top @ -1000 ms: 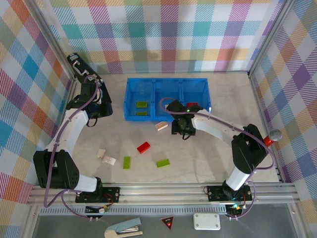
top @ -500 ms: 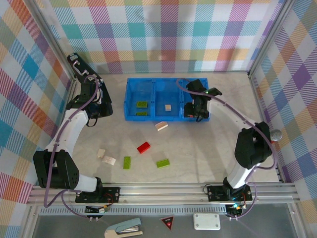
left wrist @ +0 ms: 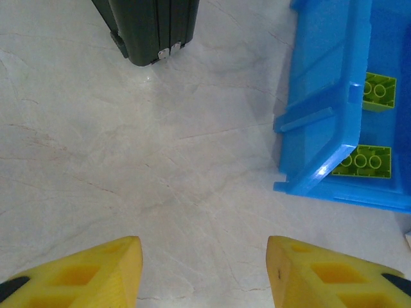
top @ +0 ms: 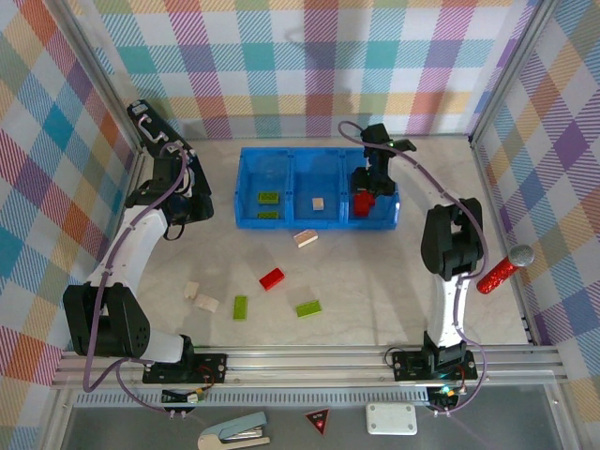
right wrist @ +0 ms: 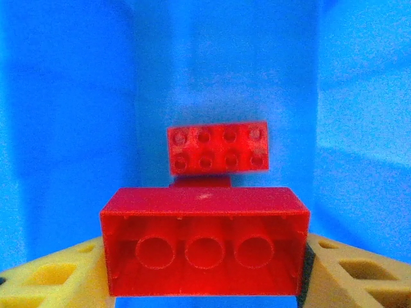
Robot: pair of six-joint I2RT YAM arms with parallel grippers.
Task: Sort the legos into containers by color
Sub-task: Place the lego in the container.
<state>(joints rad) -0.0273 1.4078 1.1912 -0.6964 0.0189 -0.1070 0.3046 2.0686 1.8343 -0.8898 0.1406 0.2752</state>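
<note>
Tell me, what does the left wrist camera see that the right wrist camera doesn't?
Left wrist camera: a black case, bare table, two green bricks inside the blue tray, and the left gripper open with nothing in it. Right wrist camera: the right gripper pinching a red brick, with a second red brick lying beyond it. Both: the blue tray and yellow fingers.

The blue tray (left wrist: 321, 96) and red brick (right wrist: 204, 247) are glossy plastic; the tabletop (left wrist: 128, 160) smooth, marbled.
</note>
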